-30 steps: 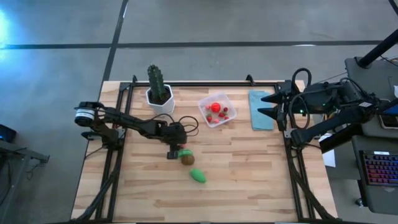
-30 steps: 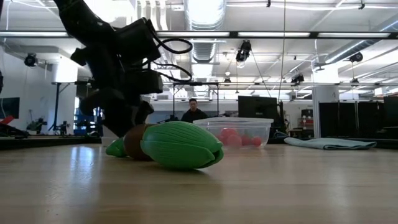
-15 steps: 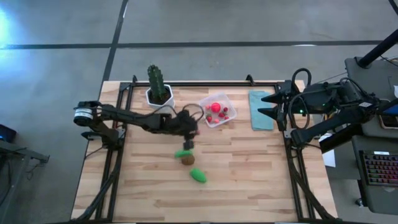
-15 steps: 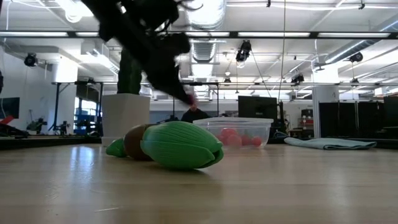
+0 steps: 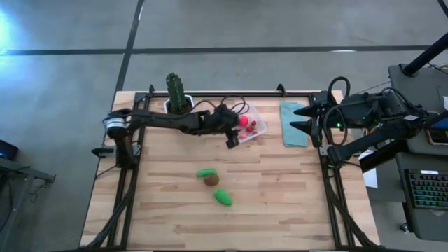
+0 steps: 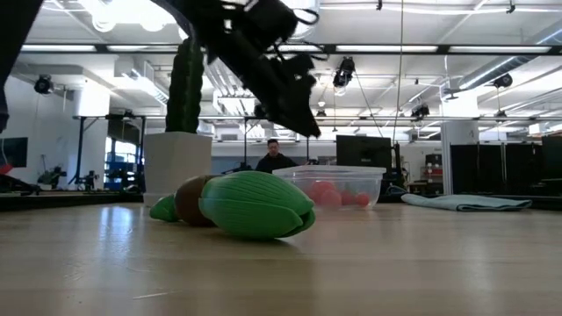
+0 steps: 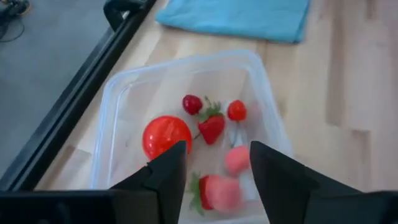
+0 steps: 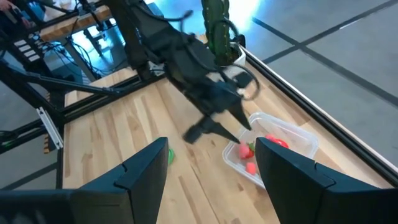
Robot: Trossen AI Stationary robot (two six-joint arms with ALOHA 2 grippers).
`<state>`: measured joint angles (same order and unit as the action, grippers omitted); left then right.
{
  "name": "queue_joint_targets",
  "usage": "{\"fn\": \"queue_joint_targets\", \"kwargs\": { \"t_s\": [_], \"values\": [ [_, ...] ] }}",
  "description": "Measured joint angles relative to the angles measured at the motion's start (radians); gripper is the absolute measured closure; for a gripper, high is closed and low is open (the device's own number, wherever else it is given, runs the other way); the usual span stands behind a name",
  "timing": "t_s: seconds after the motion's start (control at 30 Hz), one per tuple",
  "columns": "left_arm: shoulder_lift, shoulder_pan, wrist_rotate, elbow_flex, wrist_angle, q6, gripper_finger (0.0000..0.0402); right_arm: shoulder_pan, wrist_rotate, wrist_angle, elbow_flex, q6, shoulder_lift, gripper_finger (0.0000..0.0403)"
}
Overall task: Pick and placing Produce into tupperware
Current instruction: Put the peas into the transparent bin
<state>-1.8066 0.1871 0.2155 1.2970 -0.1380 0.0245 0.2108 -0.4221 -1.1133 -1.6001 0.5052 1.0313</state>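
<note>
The worktop (image 5: 280,196) carries the tupperware (image 5: 256,115) at its far middle, holding red and pink produce (image 7: 166,135). The left tool (image 5: 232,138) hangs over its near-left edge, fingers apart, holding nothing. The right tool (image 5: 299,119), open and empty, waits far right. Three produce pieces (image 5: 211,179) lie mid-worktop.

Two dark jointed arms trailing looped black cables, with tapered black fingers (image 7: 163,177).

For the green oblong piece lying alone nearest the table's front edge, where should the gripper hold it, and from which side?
Likely from straight above, fingers closing across the narrow middle of the green piece. It lies flat on the table with its long axis slanted, apart from the brown ball, so both long sides are free.
</note>
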Motion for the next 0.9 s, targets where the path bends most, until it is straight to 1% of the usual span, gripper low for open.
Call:
{"fn": "queue_joint_targets", "kwargs": {
  "t_s": [0.1,0.17,0.27,0.33,0.4,0.47,0.57,0.63,0.7,0.77,0.9],
  "values": [
    [-0.064,0.018,-0.003,0.057,-0.016,0.019,0.0235,0.0,0.0,-0.001,0.0,0.003,0.0,0.017],
    [-0.091,0.027,-0.024,0.08,-0.051,0.008,0.0235,0.0,0.0,-0.009,0.0,0.017,-0.001,0.017],
    [-0.099,0.029,-0.058,0.097,-0.125,-0.018,0.0234,0.0,0.002,-0.015,0.0,0.02,-0.001,0.017],
    [-0.076,0.02,-0.079,0.095,-0.176,-0.016,0.0234,0.0,0.002,-0.016,0.0,0.02,-0.002,0.017],
    [-0.036,0.004,-0.086,0.082,-0.243,0.005,0.0234,0.0,0.002,-0.017,0.0,0.02,-0.003,0.017],
    [0.023,-0.02,-0.092,0.065,-0.335,0.059,0.0234,0.0,0.002,-0.02,0.0,0.019,-0.003,0.017],
    [0.132,-0.059,-0.12,0.019,-0.422,0.139,0.0233,0.0,0.002,-0.041,0.0,0.018,-0.005,0.017],
    [0.207,-0.083,-0.14,-0.03,-0.452,0.165,0.0233,0.0,0.001,-0.053,0.0,0.014,-0.007,0.017],
    [0.281,-0.103,-0.157,-0.097,-0.444,0.172,0.0233,0.0,-0.008,-0.067,0.0,0.01,-0.009,0.017],
    [0.338,-0.123,-0.162,-0.164,-0.451,0.151,0.023,0.0,-0.024,-0.065,0.0,0.007,-0.011,0.017],
    [0.416,-0.167,-0.164,-0.295,-0.435,0.014,0.0217,0.0,-0.025,-0.065,0.0,-0.009,-0.014,0.017]
  ]
}}
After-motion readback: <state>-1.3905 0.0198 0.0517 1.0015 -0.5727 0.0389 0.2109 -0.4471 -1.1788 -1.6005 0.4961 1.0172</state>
